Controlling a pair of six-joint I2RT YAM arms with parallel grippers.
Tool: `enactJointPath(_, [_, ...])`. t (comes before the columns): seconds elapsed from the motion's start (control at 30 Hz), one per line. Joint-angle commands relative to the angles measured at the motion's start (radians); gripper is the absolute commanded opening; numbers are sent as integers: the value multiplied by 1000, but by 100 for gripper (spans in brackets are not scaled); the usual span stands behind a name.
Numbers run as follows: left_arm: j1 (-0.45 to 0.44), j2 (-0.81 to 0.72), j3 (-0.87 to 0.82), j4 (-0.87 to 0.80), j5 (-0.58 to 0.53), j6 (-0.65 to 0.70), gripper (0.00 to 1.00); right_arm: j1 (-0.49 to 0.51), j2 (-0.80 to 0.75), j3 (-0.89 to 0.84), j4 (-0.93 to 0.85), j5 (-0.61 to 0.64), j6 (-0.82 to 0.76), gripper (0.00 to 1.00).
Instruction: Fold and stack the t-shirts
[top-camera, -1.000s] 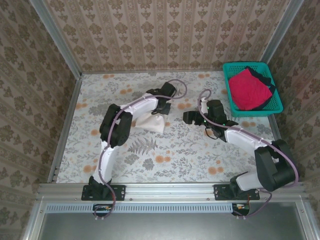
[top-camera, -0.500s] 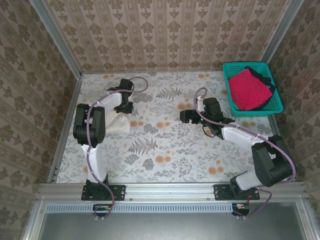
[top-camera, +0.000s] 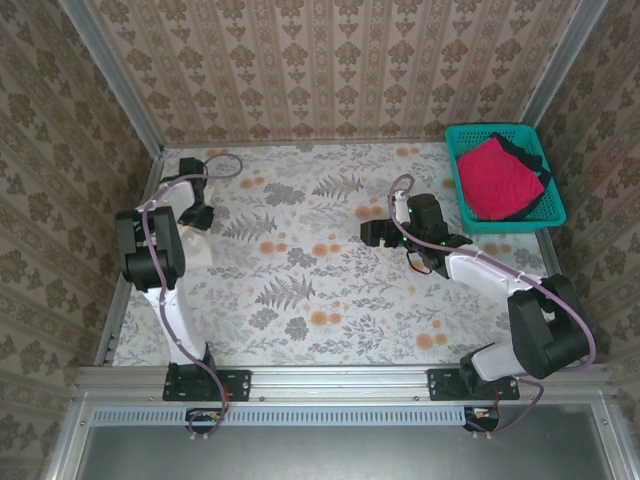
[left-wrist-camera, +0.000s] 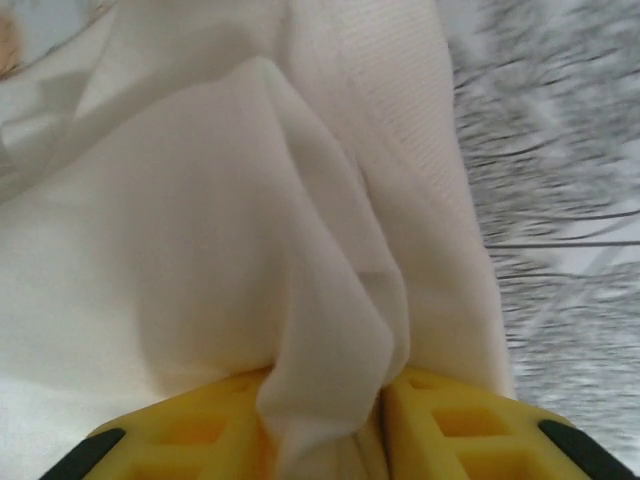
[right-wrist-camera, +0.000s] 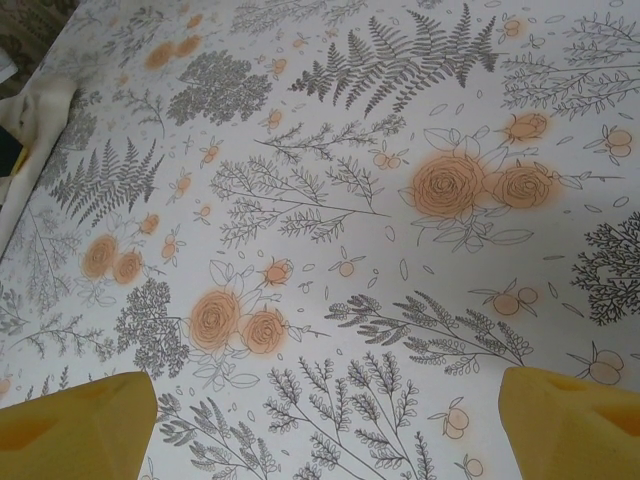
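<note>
The cream-white t-shirt (top-camera: 196, 248) lies at the far-left side of the tabletop (top-camera: 330, 290), just beside the left arm (top-camera: 150, 250), which reaches along the left edge. In the top view it shows as a small pale bundle, partly hidden by the arm.

In the left wrist view, the same cloth (left-wrist-camera: 200, 200) covers most of the picture. A long vertical fold runs down between the two yellow fingers (left-wrist-camera: 200, 435) of the left jaws. The fold fills the narrow gap and touches both fingers. Whether the left jaws clamp the fold or merely stand around it cannot be told. The floral tabletop appears blurred at the right of this view.

The crimson-red t-shirt (top-camera: 497, 180) lies in the teal mesh basket (top-camera: 480, 132) at the far-right corner of the tabletop. The dark t-shirt (top-camera: 528, 152) lies under it and shows along its far and right edges.

The right arm (top-camera: 480, 275) extends toward the middle of the tabletop, passing close by the basket. The right jaws stand wide apart, one yellow finger (right-wrist-camera: 70, 425) at each lower corner of the right wrist view, with bare floral surface between them. A corner of the cream-white cloth shows at the left edge of that view.
</note>
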Motion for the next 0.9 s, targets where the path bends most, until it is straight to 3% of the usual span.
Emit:
enactJointPath(0.0, [49, 12, -31, -22, -39, 86, 37, 5, 2, 39, -23, 3, -10, 90])
enactJointPath(0.2, [23, -74, -97, 44, -9, 107, 56, 14, 33, 59, -2, -14, 12, 90])
enactJointPath(0.43, [-96, -222, -131, 114, 74, 0, 82, 16, 41, 60, 3, -8, 12, 90])
enactJointPath(0.53, [-139, -246, -120, 137, 81, -103, 98, 17, 43, 56, 10, -7, 15, 90])
enactJointPath(0.73, [-146, -264, -229, 392, 225, -378, 100, 17, 55, 46, 30, 5, 12, 90])
enactJointPath(0.87, [-151, -335, -388, 622, 270, -426, 100, 12, 28, 35, 22, 110, -68, 93])
